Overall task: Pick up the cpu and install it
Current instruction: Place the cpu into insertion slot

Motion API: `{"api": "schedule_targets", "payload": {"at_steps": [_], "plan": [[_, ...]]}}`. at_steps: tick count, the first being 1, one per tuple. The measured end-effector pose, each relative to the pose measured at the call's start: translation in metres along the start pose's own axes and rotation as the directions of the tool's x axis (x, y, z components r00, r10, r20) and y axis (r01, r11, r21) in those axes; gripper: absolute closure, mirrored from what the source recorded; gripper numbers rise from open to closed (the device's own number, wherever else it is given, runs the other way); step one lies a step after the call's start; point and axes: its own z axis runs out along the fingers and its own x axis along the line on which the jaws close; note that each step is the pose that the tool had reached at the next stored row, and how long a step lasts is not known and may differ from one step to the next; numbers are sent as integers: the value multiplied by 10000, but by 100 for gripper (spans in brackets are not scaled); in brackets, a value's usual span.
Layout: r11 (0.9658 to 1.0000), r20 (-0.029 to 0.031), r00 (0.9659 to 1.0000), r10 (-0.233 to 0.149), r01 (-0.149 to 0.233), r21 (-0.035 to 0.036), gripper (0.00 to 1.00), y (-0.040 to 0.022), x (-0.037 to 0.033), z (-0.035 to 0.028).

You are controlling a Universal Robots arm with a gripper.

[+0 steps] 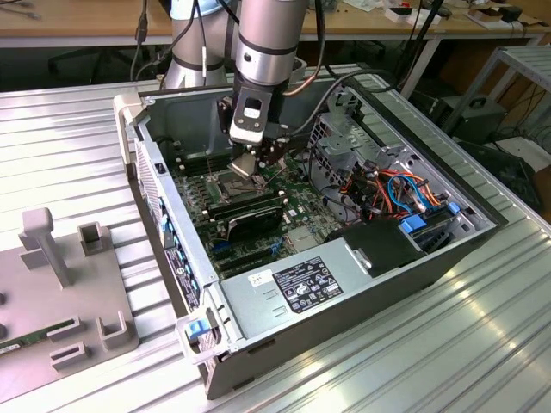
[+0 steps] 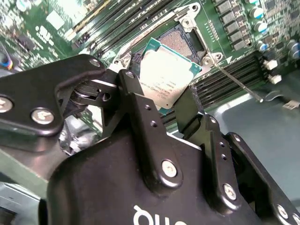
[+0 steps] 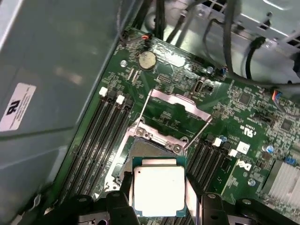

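Second wrist view: the fingers (image 2: pixel 136 101) are clamped on the cpu (image 2: pixel 166 77), held by opposite edges between their tips, over the open socket (image 2: pixel 182 41) on the motherboard (image 2: pixel 220 33).

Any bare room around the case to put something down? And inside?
Bare ribbed table on the exterior view's right of the case, and a strip between case and grey fixture. Inside is crowded: gripper holds the cpu over the socket, memory slots both sides, cables beyond.

Ribbed metal tabletop (image 1: pixel 448 344), wooden workbench (image 1: pixel 86 21) behind, grey shelf rack (image 1: pixel 527 60)
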Motion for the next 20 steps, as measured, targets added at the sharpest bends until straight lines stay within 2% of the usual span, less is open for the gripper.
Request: {"api": "schedule_targets", "payload": {"at_steps": [1, 2, 4, 6, 9, 12, 13, 14, 16, 17, 18, 19, 20], "plan": [[9997, 9, 9997, 264, -264, -1, 46, 0, 0, 4], [9975, 25, 9975, 708, -708, 0, 46, 0, 0, 9], [9944, 37, 9944, 1057, -1057, -2, 46, 0, 0, 14], [9895, 52, 9895, 1442, -1442, -3, 46, -1, 0, 19], [9798, 72, 9798, 1999, -1999, -6, 46, -1, 0, 27], [9675, 92, 9674, 2529, -2529, -9, 46, -1, 0, 35], [9608, 101, 9607, 2773, -2773, -11, 46, -1, 0, 38], [9561, 106, 9561, 2929, -2929, -13, 46, -1, 0, 40], [9381, 126, 9380, 3464, -3464, -19, 46, -2, 0, 47], [9322, 132, 9321, 3620, -3620, -21, 46, -2, 0, 49], [9234, 140, 9233, 3838, -3838, -23, 46, -2, 0, 51], [9171, 147, 9170, 3987, -3987, -25, 46, -2, 0, 52], [9093, 153, 9092, 4162, -4162, -28, 46, -2, 0, 54]]}}
